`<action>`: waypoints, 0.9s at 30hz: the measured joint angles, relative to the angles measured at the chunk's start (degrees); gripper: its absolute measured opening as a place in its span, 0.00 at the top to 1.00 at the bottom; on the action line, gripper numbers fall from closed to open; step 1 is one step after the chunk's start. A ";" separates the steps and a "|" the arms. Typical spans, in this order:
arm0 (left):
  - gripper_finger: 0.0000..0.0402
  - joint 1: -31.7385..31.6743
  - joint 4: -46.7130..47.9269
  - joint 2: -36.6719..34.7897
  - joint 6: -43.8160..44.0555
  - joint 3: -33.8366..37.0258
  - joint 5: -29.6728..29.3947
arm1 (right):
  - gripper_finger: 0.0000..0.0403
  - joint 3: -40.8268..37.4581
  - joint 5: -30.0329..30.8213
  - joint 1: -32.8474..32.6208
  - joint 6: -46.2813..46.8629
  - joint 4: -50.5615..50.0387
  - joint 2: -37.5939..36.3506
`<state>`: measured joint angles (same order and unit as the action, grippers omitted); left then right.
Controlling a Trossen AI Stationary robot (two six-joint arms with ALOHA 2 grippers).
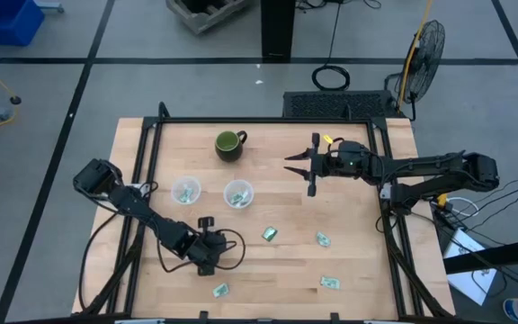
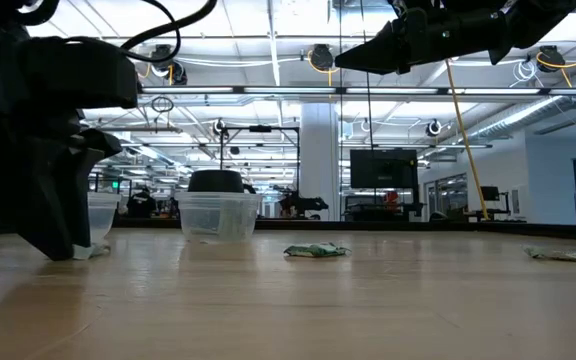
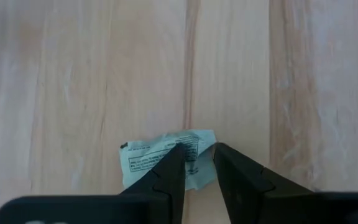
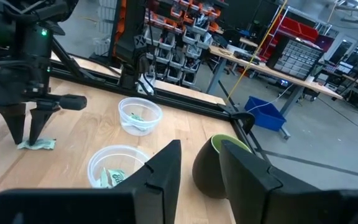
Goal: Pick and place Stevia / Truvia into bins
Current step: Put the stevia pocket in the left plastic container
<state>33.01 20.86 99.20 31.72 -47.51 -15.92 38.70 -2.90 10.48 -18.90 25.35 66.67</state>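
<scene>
**Left gripper was closing on a sachet low on the table; right arm hung above**

The left arm reached in from 9 o'clock and bent down toward 6 o'clock, its gripper (image 1: pixel 207 261) pointing straight down, tips on the wood. Its fingers (image 3: pixel 173 168) were nearly closed, still closing around the edge of a pale green sachet (image 3: pixel 160 163) lying flat on the table (image 1: pixel 358 243).

Above it stood two clear cups (image 1: pixel 186 191) (image 1: pixel 237 193) side by side, each with sachets inside. A dark green mug (image 1: pixel 230 145) sat at 12 o'clock.

More sachets lay loose near 6 o'clock (image 1: pixel 220 290), at centre (image 1: pixel 269 234), and toward 4 o'clock (image 1: pixel 322 239) (image 1: pixel 330 283).

The right arm stretched level from 3 o'clock, raised off the table, its gripper (image 1: pixel 298 166) released, holding nothing.
</scene>
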 joint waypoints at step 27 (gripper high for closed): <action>0.97 -7.38 50.89 -29.95 19.59 1.49 -15.74 | 0.74 0.00 0.00 -0.02 0.04 0.06 0.00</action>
<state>25.63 71.75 69.25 51.31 -46.02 -31.66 38.70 -2.90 10.46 -18.85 25.41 66.67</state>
